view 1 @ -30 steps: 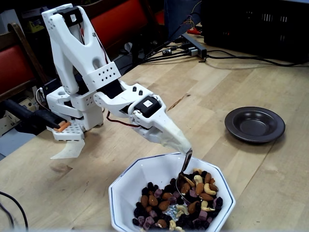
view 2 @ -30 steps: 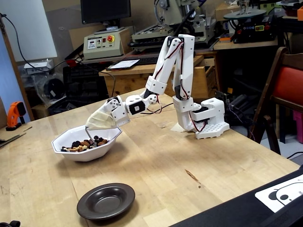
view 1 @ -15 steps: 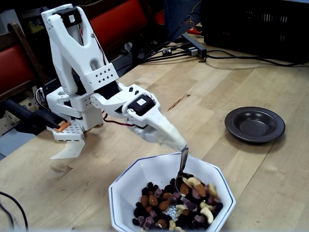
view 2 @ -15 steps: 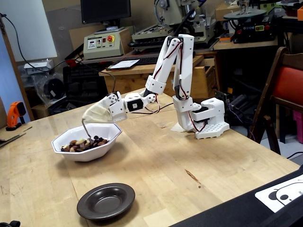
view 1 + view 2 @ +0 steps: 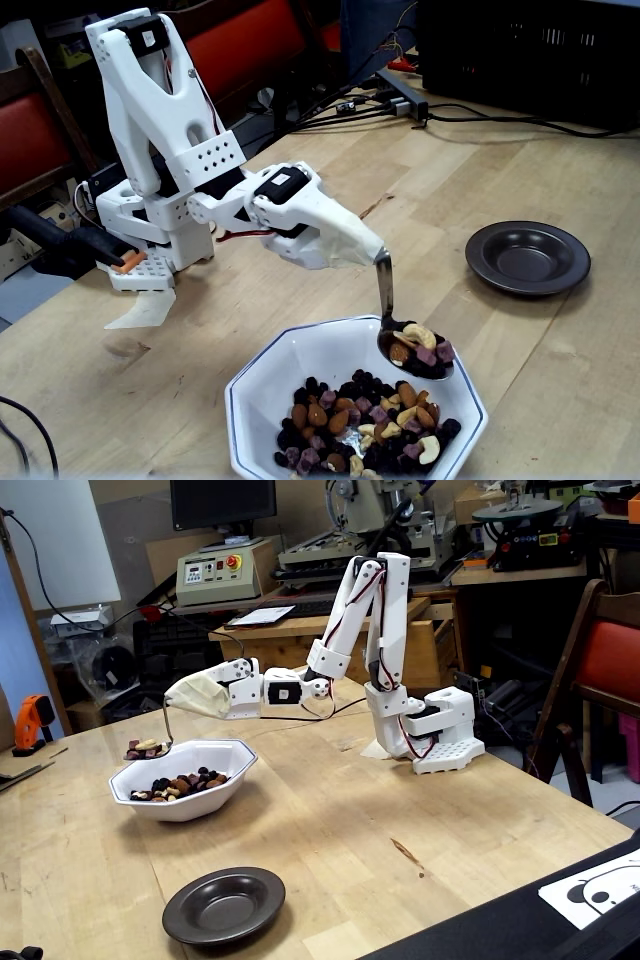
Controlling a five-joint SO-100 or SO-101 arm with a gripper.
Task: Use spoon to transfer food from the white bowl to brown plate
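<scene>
The claw (image 5: 372,252), wrapped in a pale cover, holds the shiny silver metal spoon (image 5: 400,325) by its handle, which hangs nearly upright; its oval end carries mixed nuts and dried fruit (image 5: 418,348) just above the large white octagonal bowl (image 5: 300,365). The small dark brown round plate (image 5: 527,257) lies well apart on the wooden counter (image 5: 480,160), to the right in this fixed view, with nothing between them

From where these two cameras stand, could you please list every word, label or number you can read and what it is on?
None is legible.
Grey control box with a red button: markings too small to read.
White sheet with black shapes at the table edge: no readable text.
</scene>
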